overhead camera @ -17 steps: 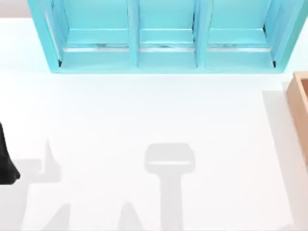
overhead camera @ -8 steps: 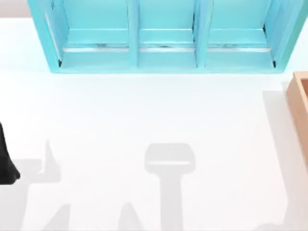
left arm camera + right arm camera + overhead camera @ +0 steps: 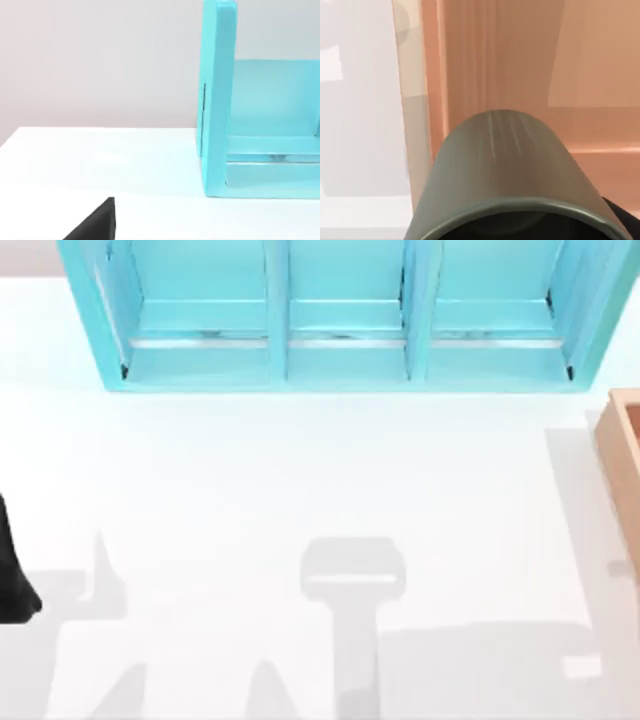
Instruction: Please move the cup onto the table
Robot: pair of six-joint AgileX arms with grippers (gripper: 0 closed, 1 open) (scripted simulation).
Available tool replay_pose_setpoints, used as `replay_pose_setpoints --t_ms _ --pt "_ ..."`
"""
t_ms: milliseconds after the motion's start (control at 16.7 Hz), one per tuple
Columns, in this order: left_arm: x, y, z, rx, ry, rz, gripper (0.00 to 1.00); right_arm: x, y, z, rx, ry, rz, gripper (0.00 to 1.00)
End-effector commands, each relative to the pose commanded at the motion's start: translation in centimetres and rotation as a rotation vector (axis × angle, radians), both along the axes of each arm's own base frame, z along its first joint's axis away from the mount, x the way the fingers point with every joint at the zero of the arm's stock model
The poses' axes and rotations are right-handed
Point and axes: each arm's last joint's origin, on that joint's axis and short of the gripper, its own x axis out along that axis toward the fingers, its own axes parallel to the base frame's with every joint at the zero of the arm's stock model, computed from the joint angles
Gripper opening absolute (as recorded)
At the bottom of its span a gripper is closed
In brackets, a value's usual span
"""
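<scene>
The olive-grey cup (image 3: pixel 505 170) looms close in the right wrist view, its dark mouth toward the camera. It hangs over the tan wooden box (image 3: pixel 520 55), near the wall that borders the white table (image 3: pixel 360 125). My right gripper (image 3: pixel 623 218) shows as a black sliver beside the cup's rim and is shut on the cup. A black part of my left arm (image 3: pixel 12 580) stays at the table's left edge in the top view.
A light-blue shelf unit (image 3: pixel 340 320) with three bays stands along the back of the table (image 3: pixel 300 470). The wooden box (image 3: pixel 625 460) sits at the right edge. Grey arm shadows lie across the table's front half.
A broad grey shadow has spread leftward over the table's front right in the top view. The left arm has not moved.
</scene>
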Motion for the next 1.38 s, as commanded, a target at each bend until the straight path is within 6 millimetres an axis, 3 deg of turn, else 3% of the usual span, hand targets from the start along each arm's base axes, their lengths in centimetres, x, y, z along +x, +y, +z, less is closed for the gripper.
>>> replay_pose_setpoints --t_ms 120,480,660,780,960,1200,1380 --pt "0.0 0.0 0.0 0.000 0.000 0.000 1.00 -0.3 0.7 0.8 0.000 -0.009 0.001 0.00" --pt "0.0 0.0 0.0 0.000 0.000 0.000 1.00 -0.1 0.8 0.7 0.000 -0.006 -0.003 0.00" --pt "0.0 0.0 0.0 0.000 0.000 0.000 1.00 1.4 2.9 1.3 -0.010 -0.019 -0.001 0.00" --pt "0.0 0.0 0.0 0.000 0.000 0.000 1.00 2.7 5.6 1.7 -0.016 -0.027 0.012 0.00" --pt "0.0 0.0 0.0 0.000 0.000 0.000 1.00 4.2 11.3 1.8 -0.020 -0.023 0.043 0.00" --pt "0.0 0.0 0.0 0.000 0.000 0.000 1.00 4.8 19.1 1.3 -0.021 -0.009 0.057 0.00" --pt "0.0 0.0 0.0 0.000 0.000 0.000 1.00 5.2 22.8 0.9 -0.020 -0.015 0.030 0.00"
